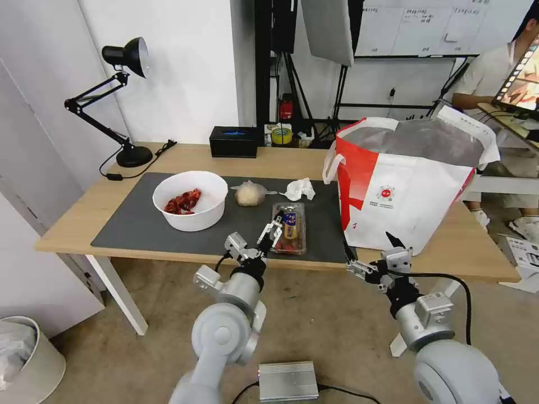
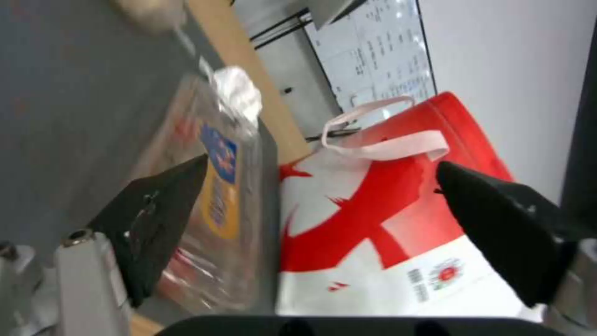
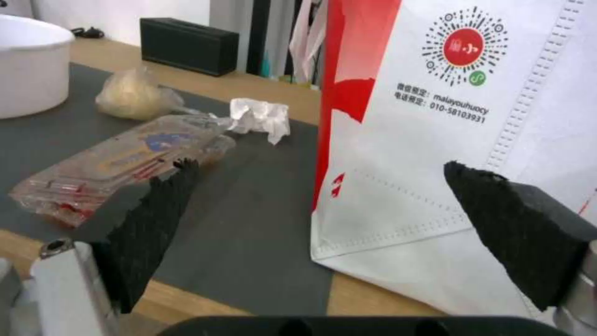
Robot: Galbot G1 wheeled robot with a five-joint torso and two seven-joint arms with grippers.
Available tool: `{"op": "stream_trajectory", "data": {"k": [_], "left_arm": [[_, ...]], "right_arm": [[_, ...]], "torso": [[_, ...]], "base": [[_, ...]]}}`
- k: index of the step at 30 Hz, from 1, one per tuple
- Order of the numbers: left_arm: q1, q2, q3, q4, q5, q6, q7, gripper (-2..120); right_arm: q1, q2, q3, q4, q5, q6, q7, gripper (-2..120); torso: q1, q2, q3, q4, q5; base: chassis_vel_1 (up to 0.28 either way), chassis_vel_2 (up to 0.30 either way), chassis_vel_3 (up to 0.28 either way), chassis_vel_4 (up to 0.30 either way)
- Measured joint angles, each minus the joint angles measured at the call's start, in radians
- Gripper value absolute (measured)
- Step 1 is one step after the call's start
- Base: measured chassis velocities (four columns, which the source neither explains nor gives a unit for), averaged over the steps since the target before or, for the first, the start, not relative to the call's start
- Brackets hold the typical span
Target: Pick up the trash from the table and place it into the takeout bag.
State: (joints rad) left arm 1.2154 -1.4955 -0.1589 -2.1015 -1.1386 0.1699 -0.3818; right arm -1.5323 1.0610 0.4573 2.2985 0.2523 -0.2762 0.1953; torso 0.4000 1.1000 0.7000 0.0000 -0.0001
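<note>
On the dark mat of the table [image 1: 84, 213] stand a white bowl [image 1: 191, 200] with red scraps, a clear bag with a beige lump [image 1: 250, 193], a crumpled tissue [image 1: 299, 189] and a clear hinged tray [image 1: 289, 220]. My left gripper [image 1: 272, 230] is open at the tray's near left edge. In the left wrist view one finger [image 2: 156, 224] lies over the tray [image 2: 211, 186] and nothing is gripped. The takeout bag [image 1: 404, 191] stands upright at the right, its mouth open. My right gripper [image 1: 371, 247] hangs open at the table's front edge, before the bag [image 3: 435, 140].
A black box [image 1: 233, 140] sits at the back edge, a tape roll beyond the table, a black desk lamp [image 1: 120, 84] at the back left. On the floor are a white bin [image 1: 22, 359] and a silver box [image 1: 287, 380].
</note>
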Motion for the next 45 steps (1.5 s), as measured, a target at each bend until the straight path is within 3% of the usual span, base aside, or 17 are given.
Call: {"op": "stream_trajectory", "data": {"k": [2, 4, 6, 8, 14, 20, 27, 45], "left_arm": [[-0.012, 0.029, 0.000, 0.006, 0.028, 0.005, 0.014, 93], [-0.040, 0.100, 0.005, 0.021, 0.104, 0.020, 0.051, 80], [-0.045, 0.116, 0.008, 0.022, 0.125, 0.027, 0.061, 77], [-0.070, 0.176, 0.037, 0.027, 0.235, 0.041, 0.109, 66], [-0.099, 0.215, 0.075, 0.056, 0.353, 0.043, 0.151, 49], [-0.126, 0.255, 0.108, 0.105, 0.577, 0.020, 0.235, 24], [-0.154, 0.288, 0.128, 0.132, 0.624, 0.017, 0.261, 0], [-0.194, 0.303, 0.165, 0.206, 0.616, 0.027, 0.294, 0]], "right_arm": [[0.000, 0.000, 0.000, 0.001, 0.000, 0.000, 0.000, 100], [-0.003, 0.000, 0.000, 0.005, 0.000, 0.000, 0.000, 100], [-0.004, 0.000, 0.001, 0.005, 0.000, 0.000, 0.000, 100], [-0.008, 0.001, 0.002, 0.006, 0.000, 0.000, 0.000, 100], [-0.016, 0.008, 0.005, 0.006, -0.001, 0.000, 0.000, 100], [-0.022, 0.003, 0.022, 0.012, 0.020, -0.001, 0.000, 100], [-0.017, 0.002, 0.022, 0.020, 0.086, -0.017, 0.016, 100], [0.010, 0.006, -0.001, 0.019, 0.157, -0.045, 0.023, 100]], "torso": [[0.000, 0.000, 0.000, 0.0000, 0.0000], [0.000, 0.000, 0.000, 0.0000, -0.0001], [0.000, 0.000, 0.000, 0.0000, -0.0001], [0.000, 0.000, 0.000, 0.0001, -0.0002], [0.000, 0.000, 0.000, 0.0000, 0.0000], [0.000, 0.000, 0.000, 0.0000, -0.0001], [0.000, 0.000, 0.000, 0.0000, 0.0000], [0.000, 0.000, 0.000, 0.0000, 0.0001]], "base": [[0.000, 0.000, 0.000, 0.000], [0.000, 0.000, 0.000, 0.000], [0.000, 0.000, 0.000, 0.000], [0.000, 0.000, 0.000, 0.000], [0.000, 0.000, 0.000, 0.000], [0.000, 0.000, 0.000, 0.000], [0.000, 0.000, 0.000, 0.000], [0.000, 0.000, 0.000, 0.000]]}}
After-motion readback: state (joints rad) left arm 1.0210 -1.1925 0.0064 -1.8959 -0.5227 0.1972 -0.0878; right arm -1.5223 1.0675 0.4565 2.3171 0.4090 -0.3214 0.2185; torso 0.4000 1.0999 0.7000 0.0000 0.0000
